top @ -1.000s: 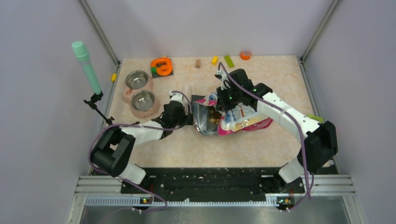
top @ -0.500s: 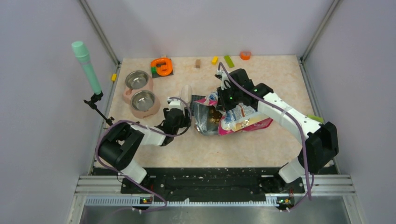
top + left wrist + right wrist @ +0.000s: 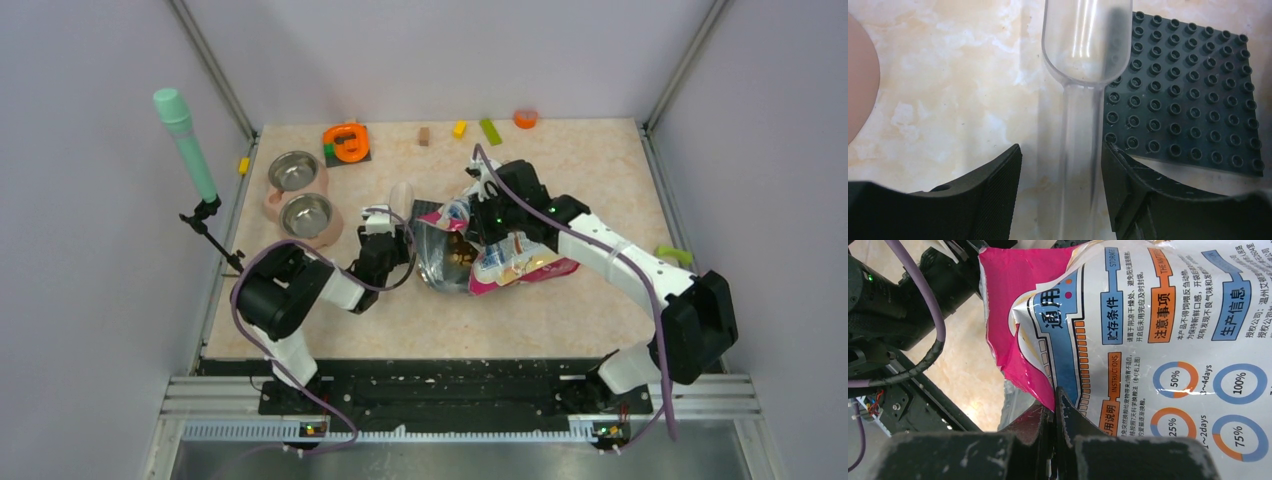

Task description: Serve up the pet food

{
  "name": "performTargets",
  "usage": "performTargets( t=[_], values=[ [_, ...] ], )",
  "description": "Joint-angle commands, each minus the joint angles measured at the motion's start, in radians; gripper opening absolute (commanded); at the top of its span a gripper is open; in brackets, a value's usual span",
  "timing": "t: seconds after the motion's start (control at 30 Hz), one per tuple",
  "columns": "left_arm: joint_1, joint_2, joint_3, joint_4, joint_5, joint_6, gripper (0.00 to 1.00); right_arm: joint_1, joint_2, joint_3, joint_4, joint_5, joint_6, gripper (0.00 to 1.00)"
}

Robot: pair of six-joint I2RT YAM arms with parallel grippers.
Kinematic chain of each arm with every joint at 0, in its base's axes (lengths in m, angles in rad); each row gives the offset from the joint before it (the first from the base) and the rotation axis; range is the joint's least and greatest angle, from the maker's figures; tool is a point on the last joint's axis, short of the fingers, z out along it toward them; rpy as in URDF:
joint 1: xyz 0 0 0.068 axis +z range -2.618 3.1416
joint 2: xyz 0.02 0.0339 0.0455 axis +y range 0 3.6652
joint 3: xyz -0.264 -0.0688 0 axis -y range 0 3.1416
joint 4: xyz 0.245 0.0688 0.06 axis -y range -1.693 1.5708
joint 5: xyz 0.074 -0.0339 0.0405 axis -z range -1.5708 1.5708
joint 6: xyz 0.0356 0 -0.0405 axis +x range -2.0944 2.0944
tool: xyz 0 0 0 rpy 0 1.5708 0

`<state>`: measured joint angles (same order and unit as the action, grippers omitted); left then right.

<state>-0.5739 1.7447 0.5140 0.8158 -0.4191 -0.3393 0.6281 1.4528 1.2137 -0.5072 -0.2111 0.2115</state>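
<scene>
The pink-and-blue pet food bag lies open on the table's middle, brown kibble showing in its mouth. My right gripper is shut on the bag's upper edge and holds the mouth open. A clear plastic scoop lies on the table left of the bag, also in the top view. My left gripper is open, its jaws on either side of the scoop's handle without touching it. Two steel bowls in a pink stand sit at the left.
A dark grey studded plate lies under the scoop's right side. An orange ring toy, small blocks and an orange cap lie along the back. A green microphone stand rises at the left edge.
My left arm has shifted and its gripper has moved slightly down around the scoop's handle. The right gripper with the bag edge has shifted slightly.
</scene>
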Motion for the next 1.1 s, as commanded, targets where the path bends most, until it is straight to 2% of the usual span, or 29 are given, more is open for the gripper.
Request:
performTargets(
  t=[0.0,0.13,0.2,0.3,0.33,0.37,0.47,0.57,0.67,0.77,0.87,0.93,1.07],
  values=[
    [0.0,0.061,-0.028,0.131,-0.01,-0.016,0.62,-0.002,-0.051,-0.053,0.043,0.049,-0.018,0.0],
    [0.0,0.095,-0.032,0.182,-0.001,-0.016,0.55,-0.002,-0.067,-0.09,0.068,0.058,-0.02,0.0],
    [-0.001,0.107,-0.034,0.207,0.003,-0.009,0.47,-0.002,-0.074,-0.097,0.068,0.063,-0.022,0.0],
    [-0.007,0.085,-0.049,0.239,-0.003,0.001,0.23,-0.002,-0.086,-0.095,0.06,0.074,-0.019,0.0],
    [-0.009,0.049,-0.052,0.201,-0.005,-0.003,0.08,-0.002,-0.087,-0.087,0.051,0.073,-0.015,0.0],
    [-0.008,0.024,-0.048,0.149,-0.003,-0.005,0.0,-0.003,-0.089,-0.074,0.038,0.073,-0.011,0.0],
    [-0.009,-0.107,-0.012,-0.072,0.049,-0.007,0.0,-0.002,-0.082,-0.013,-0.009,0.076,-0.004,0.0],
    [-0.006,-0.284,0.075,-0.414,0.127,-0.005,0.0,-0.003,-0.059,0.096,-0.085,0.086,0.005,0.0],
    [-0.005,-0.411,0.251,-0.804,0.179,0.008,0.0,-0.006,-0.037,0.192,-0.145,0.097,0.011,0.0],
    [-0.005,-0.484,0.392,-1.096,0.203,0.056,0.0,-0.019,-0.009,0.276,-0.186,0.094,0.022,0.0],
    [-0.006,-0.543,0.501,-1.296,0.211,0.086,0.0,-0.033,0.044,0.352,-0.228,0.103,0.042,0.0],
    [-0.005,-0.577,0.547,-1.376,0.265,0.098,0.0,-0.04,0.076,0.39,-0.243,0.111,0.05,0.0],
    [-0.008,-0.633,0.614,-1.513,0.534,0.127,0.0,-0.056,0.111,0.419,-0.231,0.099,0.067,0.0]
  ],
)
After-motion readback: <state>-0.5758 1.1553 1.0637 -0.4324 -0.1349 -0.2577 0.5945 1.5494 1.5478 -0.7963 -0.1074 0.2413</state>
